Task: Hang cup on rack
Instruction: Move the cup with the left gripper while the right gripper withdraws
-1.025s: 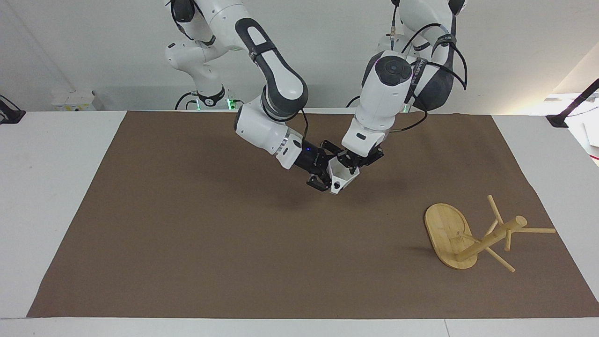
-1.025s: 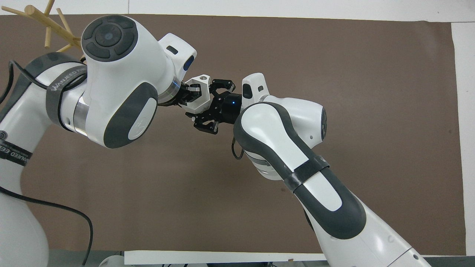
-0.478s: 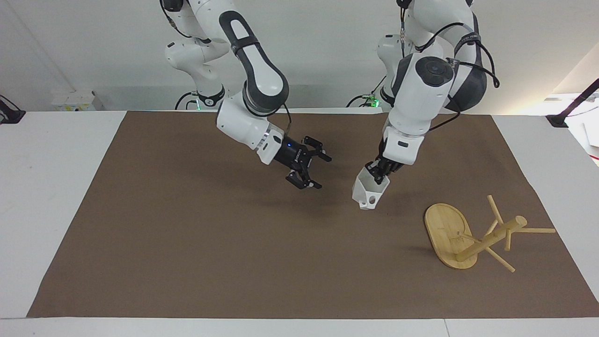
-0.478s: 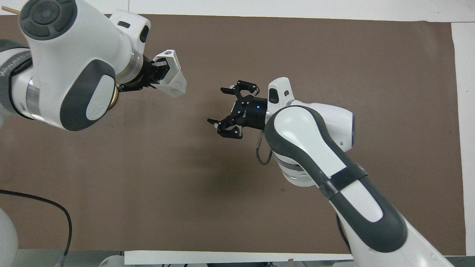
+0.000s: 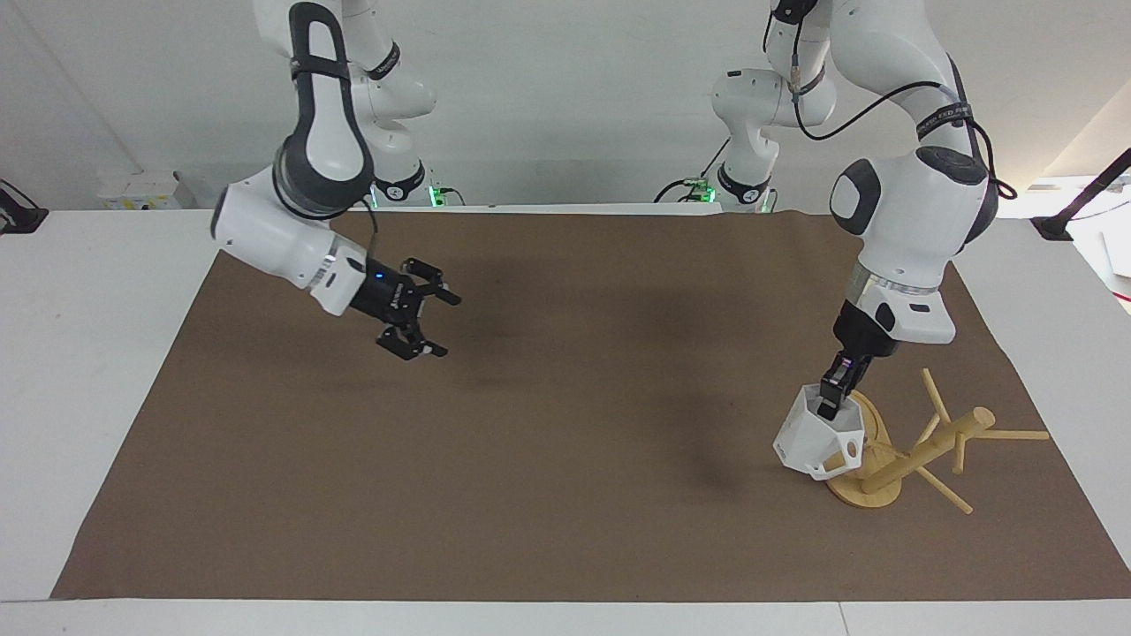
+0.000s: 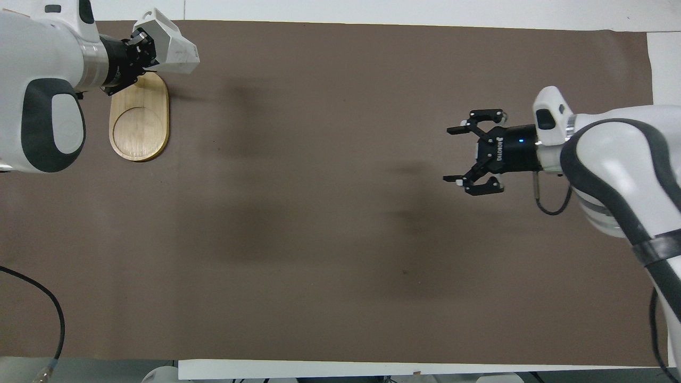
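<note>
My left gripper is shut on the rim of the white faceted cup, which hangs tilted with its blocky handle low, right by the rack's oval base. The bamboo rack stands upright toward the left arm's end of the table, its post and pegs pointing away from the base. In the overhead view the cup and left gripper sit over the top edge of the rack's base; the pegs are hidden there. My right gripper hovers open and holds nothing, toward the right arm's end.
A brown mat covers most of the white table. Dark shadows of the arms fall across the mat's middle. A black clamp stands at the table corner by the left arm's end.
The right gripper has opened, let go of the cup and pulled back toward its own end. The left arm has carried the cup away from the middle to the rack's base.
</note>
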Robot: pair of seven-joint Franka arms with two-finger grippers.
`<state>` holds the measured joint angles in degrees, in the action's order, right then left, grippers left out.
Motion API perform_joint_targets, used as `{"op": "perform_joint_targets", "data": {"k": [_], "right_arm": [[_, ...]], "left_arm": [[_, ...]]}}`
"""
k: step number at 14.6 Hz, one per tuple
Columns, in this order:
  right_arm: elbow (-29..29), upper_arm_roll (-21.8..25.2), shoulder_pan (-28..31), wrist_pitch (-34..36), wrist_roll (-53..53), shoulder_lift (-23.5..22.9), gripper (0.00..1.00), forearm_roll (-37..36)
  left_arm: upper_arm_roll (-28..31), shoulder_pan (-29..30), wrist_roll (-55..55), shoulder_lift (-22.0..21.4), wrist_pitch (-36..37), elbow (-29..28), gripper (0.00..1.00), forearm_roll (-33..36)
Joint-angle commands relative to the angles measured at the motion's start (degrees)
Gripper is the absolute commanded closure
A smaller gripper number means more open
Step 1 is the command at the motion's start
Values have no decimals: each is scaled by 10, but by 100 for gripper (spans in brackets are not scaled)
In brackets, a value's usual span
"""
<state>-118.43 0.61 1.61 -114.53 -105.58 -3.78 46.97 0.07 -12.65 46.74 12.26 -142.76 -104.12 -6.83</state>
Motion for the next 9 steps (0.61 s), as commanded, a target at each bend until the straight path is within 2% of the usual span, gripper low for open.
{"op": "perform_joint_targets", "data": {"k": [1, 3, 5, 8, 9], "right_arm": [[35, -9, 58, 34, 33, -11, 0, -110], [77, -9, 74, 68, 121, -10, 0, -212], [118, -8, 75, 96, 254, -4, 0, -305], [220, -8, 71, 214, 442, -3, 0, -385], [237, -10, 72, 248, 515, 6, 0, -404]], "left_arm": [[-5, 4, 7, -51, -86, -99, 100, -20], [-6, 18, 8, -52, -98, -108, 100, -21], [-5, 18, 9, -59, -99, -122, 100, -34], [-4, 23, 7, -68, -112, -155, 100, -35], [-4, 31, 7, -67, -119, -158, 100, -35]]}}
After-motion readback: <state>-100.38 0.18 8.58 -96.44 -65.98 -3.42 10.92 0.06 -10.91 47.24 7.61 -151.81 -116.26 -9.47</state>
